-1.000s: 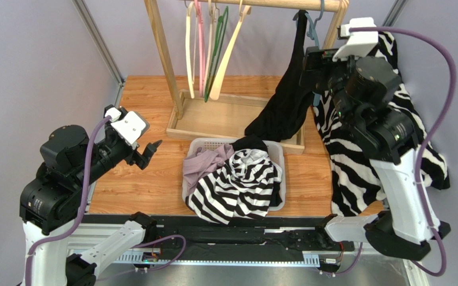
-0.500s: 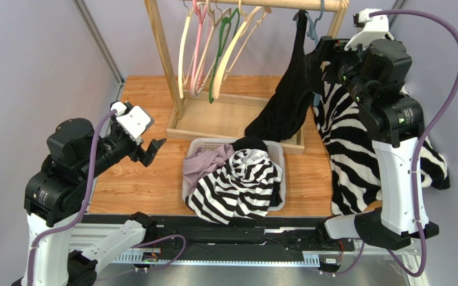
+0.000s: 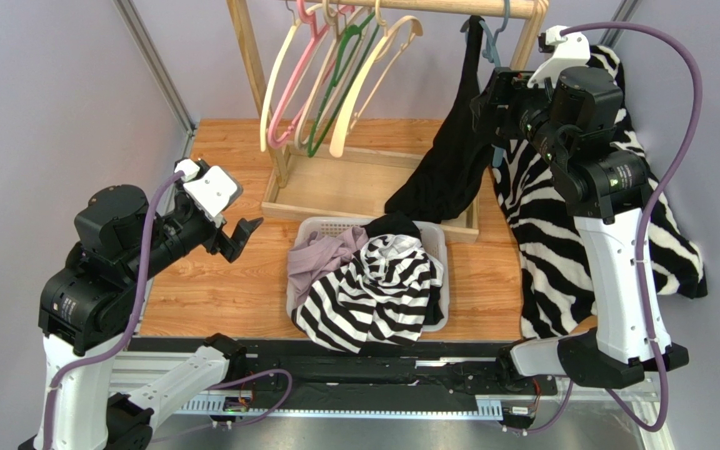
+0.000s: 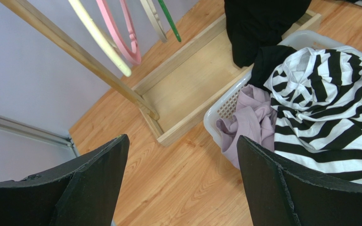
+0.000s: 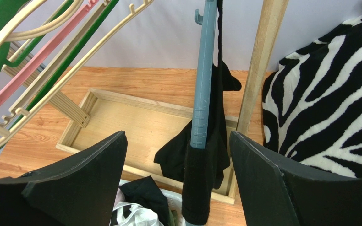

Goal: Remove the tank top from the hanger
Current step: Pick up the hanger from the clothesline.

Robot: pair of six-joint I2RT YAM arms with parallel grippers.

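Observation:
A black tank top hangs from a blue-grey hanger at the right end of the wooden rail, its hem spilling over the rack's base. In the right wrist view the hanger runs down between my fingers, with a black strap of the tank top wrapped over its lower end. My right gripper is open, its jaws on either side of that strap with gaps on both sides; it shows up high by the rail. My left gripper is open over bare wood.
A white basket full of striped and lilac clothes sits mid-table. A zebra-print cloth drapes at the right. Several empty hangers swing on the rail, beside the rack's post. The rack's right post stands just right of the hanger.
My right wrist came down at the blue-grey hanger with its jaws a little narrower. The empty hangers have swung out to the left. My left arm barely shifted.

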